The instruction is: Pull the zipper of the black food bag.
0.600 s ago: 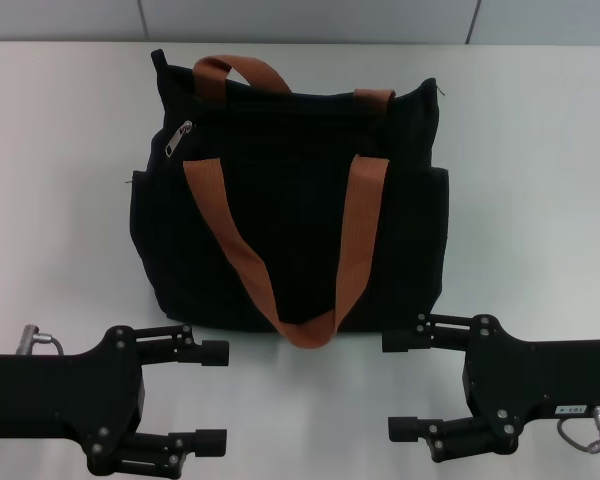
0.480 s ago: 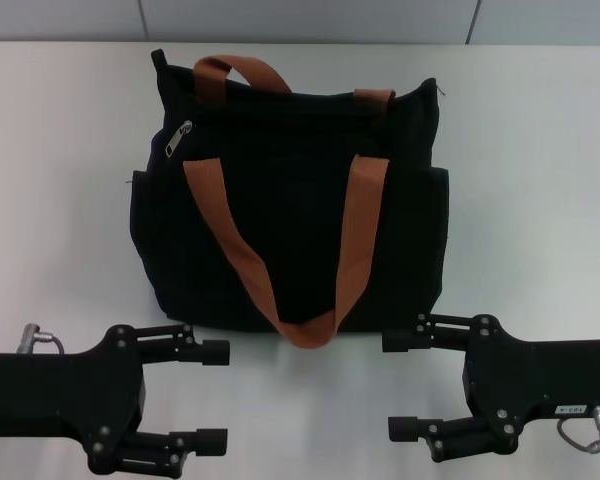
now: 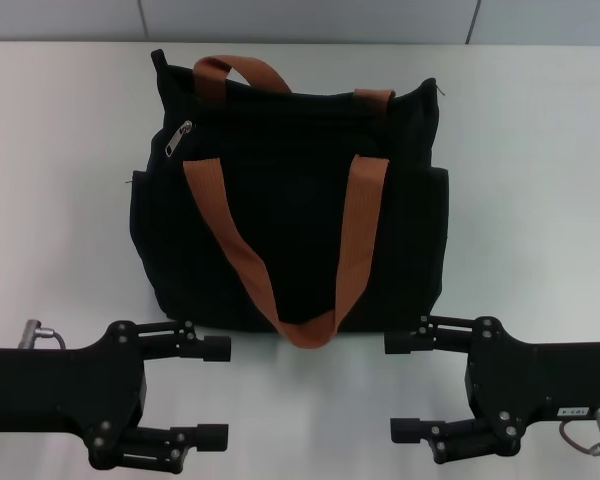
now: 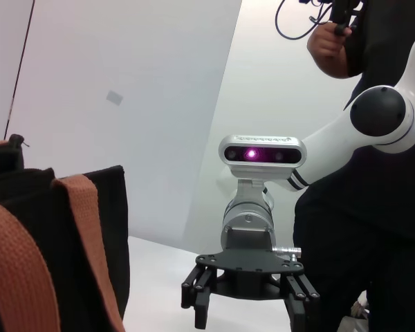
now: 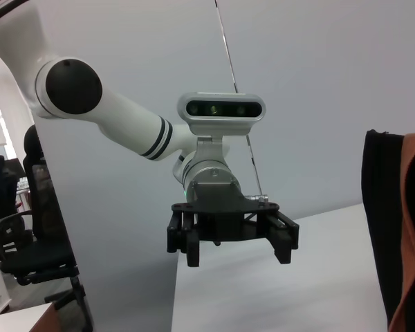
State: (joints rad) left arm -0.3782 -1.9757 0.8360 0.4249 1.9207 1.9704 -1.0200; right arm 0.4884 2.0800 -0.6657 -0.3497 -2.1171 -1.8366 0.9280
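You have the large boxy black fabric food bag (image 3: 290, 200) with two orange-brown webbing handle straps (image 3: 280, 255) lying flat in the middle of the white counter (image 3: 60, 150), its top edge turned toward the far edge and its base toward the near edge where your grippers wait. The zip track runs along that top edge, parallel to the far edge of the counter. The small silver metal zipper pull tab (image 3: 180, 136) sits at the bag's far-left corner, its long axis slanting, tip pointing down toward the near-left.

Your left gripper (image 3: 215, 392) hangs by the near edge, just short of the bag's near-left corner, fingers spread apart and pointing to the right. Your right gripper (image 3: 402, 386) mirrors it at the near-right corner, fingers also spread, pointing left. Neither touches the bag.
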